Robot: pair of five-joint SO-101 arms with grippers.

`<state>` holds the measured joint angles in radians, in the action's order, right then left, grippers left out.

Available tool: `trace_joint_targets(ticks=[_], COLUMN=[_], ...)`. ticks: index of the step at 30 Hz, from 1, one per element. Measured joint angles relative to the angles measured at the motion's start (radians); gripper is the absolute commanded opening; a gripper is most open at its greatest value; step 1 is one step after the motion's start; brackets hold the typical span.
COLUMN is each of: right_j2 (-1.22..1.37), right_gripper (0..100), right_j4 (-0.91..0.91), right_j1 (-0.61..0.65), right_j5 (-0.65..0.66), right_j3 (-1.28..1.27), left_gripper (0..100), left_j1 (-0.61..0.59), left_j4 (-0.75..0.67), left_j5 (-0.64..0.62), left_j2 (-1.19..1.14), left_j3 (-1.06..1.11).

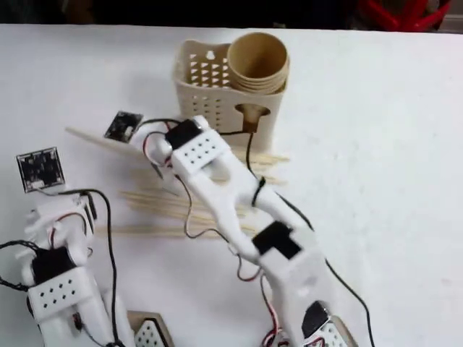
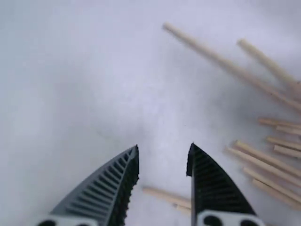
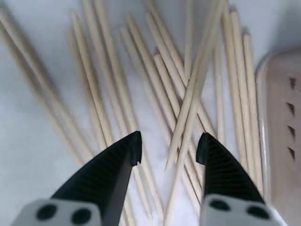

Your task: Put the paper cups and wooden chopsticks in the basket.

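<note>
Several wooden chopsticks lie scattered on the white table in front of the basket. A stack of paper cups stands inside the basket's right side. My right arm stretches over the chopstick pile toward the basket. Its gripper hangs open just above crossed chopsticks, with nothing between its fingers, and the basket wall is close beside it. My left arm sits at the near left. Its gripper is open over bare table, with chopstick ends off to one side and two chopsticks beneath it.
Black cables trail from both arms across the near table. White table stretches bare to the right of the basket and at the far left. Red objects lie beyond the table's far edge.
</note>
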<state>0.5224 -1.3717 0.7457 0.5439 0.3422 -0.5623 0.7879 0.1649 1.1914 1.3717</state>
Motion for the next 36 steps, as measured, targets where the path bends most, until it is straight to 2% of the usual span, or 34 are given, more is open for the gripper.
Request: trace_joint_targets(ticks=[7,13,18,21,28,36], right_j2=[0.144,0.264,0.302,0.302,0.302,0.279], right_gripper=[21.5,11.1,8.5,1.9,1.9,1.9], right_j4=[0.003,0.003,0.009,0.003,-0.014,-0.117], right_j1=[0.003,-0.020,-0.034,-0.034,-0.040,-0.034], right_j5=[0.012,0.012,0.014,0.014,0.015,0.015], right_j3=[0.126,0.229,0.276,0.281,0.284,0.301], left_gripper=[18,18,18,18,18,18], left_j1=[0.002,0.000,0.000,0.000,0.000,0.000], left_j4=[0.000,0.000,0.000,0.000,0.000,0.000], left_j5=[0.000,0.000,0.000,0.000,0.000,0.000], left_j2=[0.057,0.063,0.063,0.066,0.069,0.069], left_j3=[0.014,0.020,0.020,0.031,0.031,0.031])
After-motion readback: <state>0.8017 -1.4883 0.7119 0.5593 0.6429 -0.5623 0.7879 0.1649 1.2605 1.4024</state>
